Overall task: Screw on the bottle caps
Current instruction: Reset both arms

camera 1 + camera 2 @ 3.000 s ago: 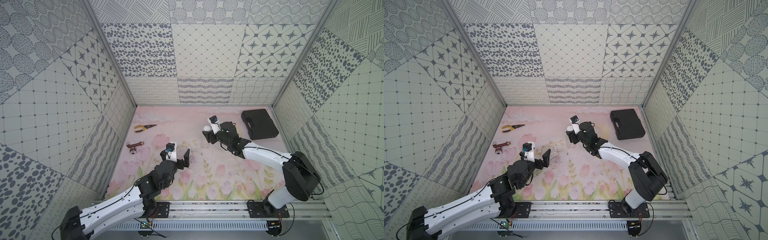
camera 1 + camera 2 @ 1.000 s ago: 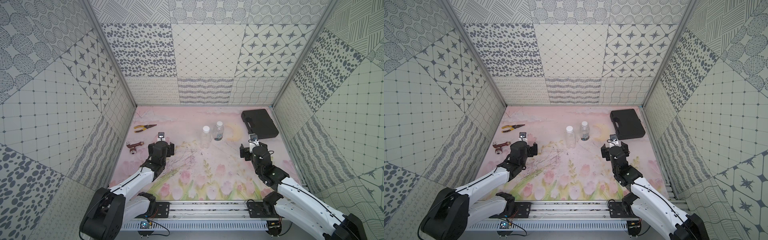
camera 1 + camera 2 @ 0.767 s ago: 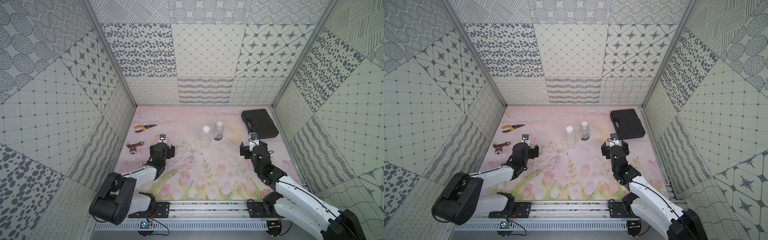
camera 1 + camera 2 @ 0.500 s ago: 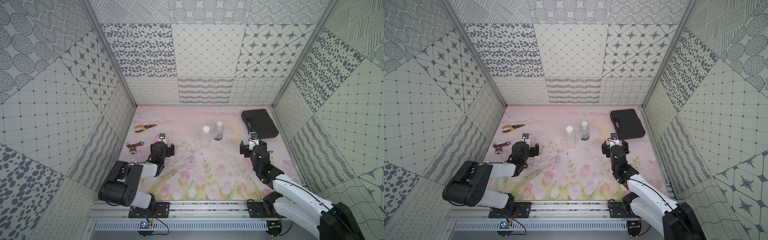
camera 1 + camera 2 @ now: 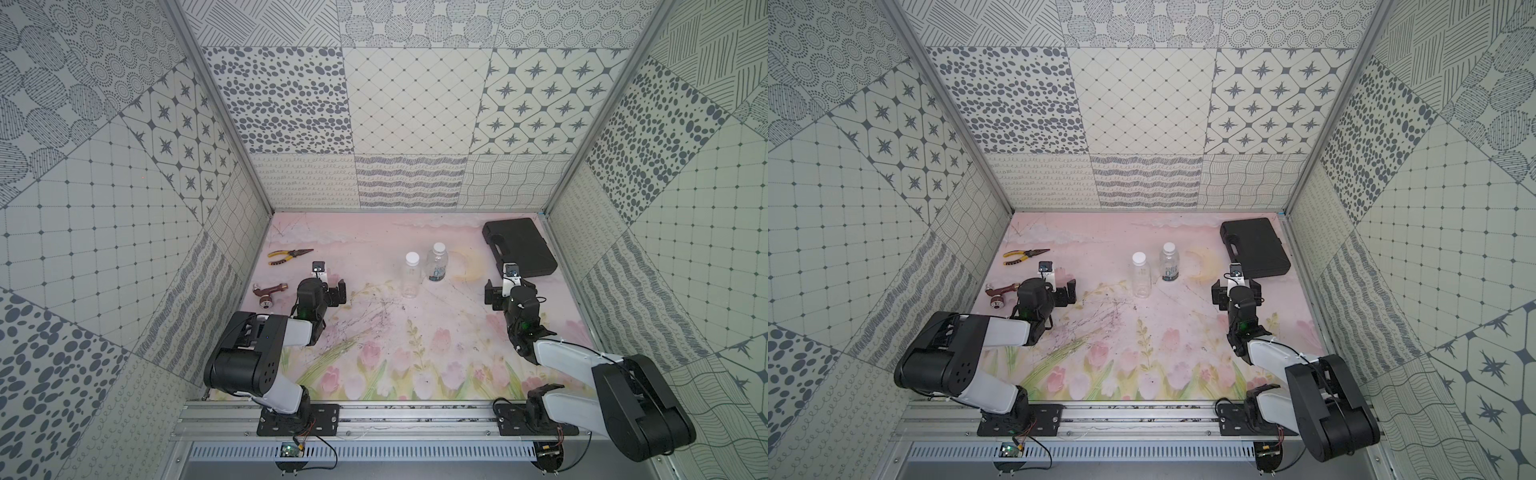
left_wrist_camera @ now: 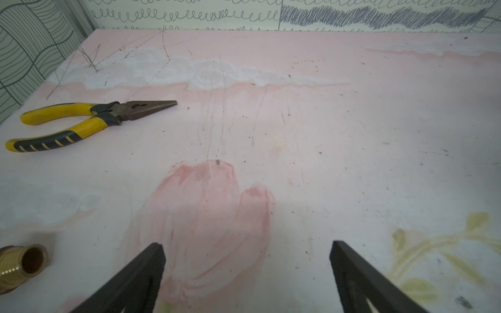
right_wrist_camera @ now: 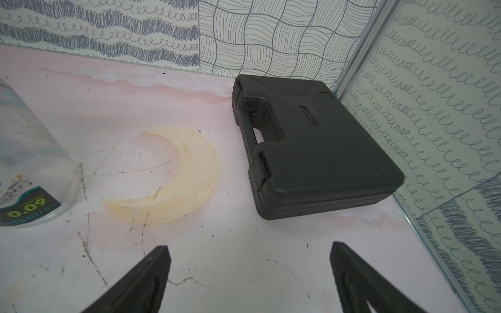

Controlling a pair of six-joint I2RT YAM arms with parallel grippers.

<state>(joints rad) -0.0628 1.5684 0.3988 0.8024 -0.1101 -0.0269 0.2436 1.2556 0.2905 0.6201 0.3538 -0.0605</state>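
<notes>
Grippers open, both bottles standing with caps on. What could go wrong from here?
1. The plain bottle and the blue-labelled bottle stand close together; gripping one would likely knock the other over.
2. The near cap and far cap sit on the necks, but no view shows thread seating; either may be loose or crooked.
3. The left gripper sits close to the brass fitting; a sideways swing may hit it.

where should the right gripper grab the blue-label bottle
Probably around the labelled body of the blue-label bottle, coming in level from the side facing the right gripper. It stands upright and capped, and the clear bottle stands close on its far side.
</notes>
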